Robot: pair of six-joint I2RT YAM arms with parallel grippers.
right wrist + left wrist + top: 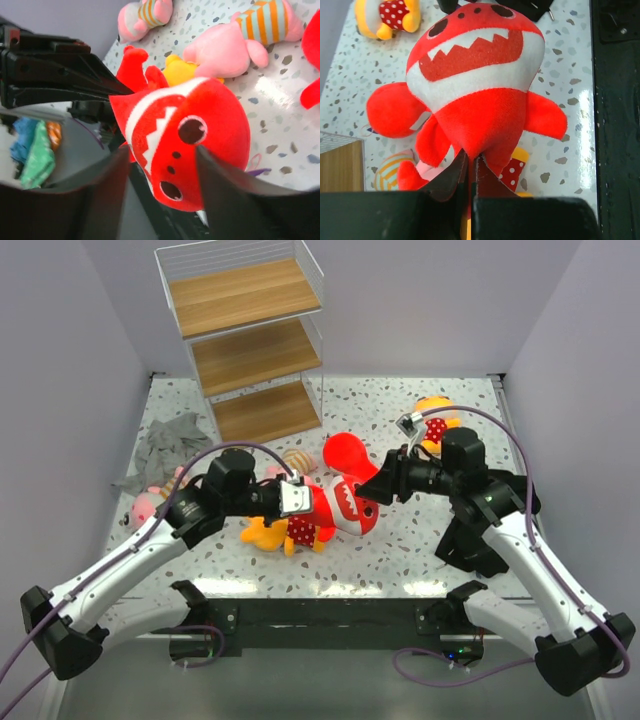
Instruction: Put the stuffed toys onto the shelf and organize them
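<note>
The left gripper (pixel 470 172) is pinched tight on the tail end of a red shark (pixel 480 75), while the right gripper (pixel 160 155) spreads wide on either side of its head. A polka-dot toy (pixel 285 533) lies below it on the speckled table (pixel 400 550); the shelf (pixel 250 340) stands well apart at the far edge.

A robotics lab cell — plain grey walls (pixel 60 360) box in a speckled tabletop (pixel 400 550), purple cables (pixel 245 446) looping above it.
</note>
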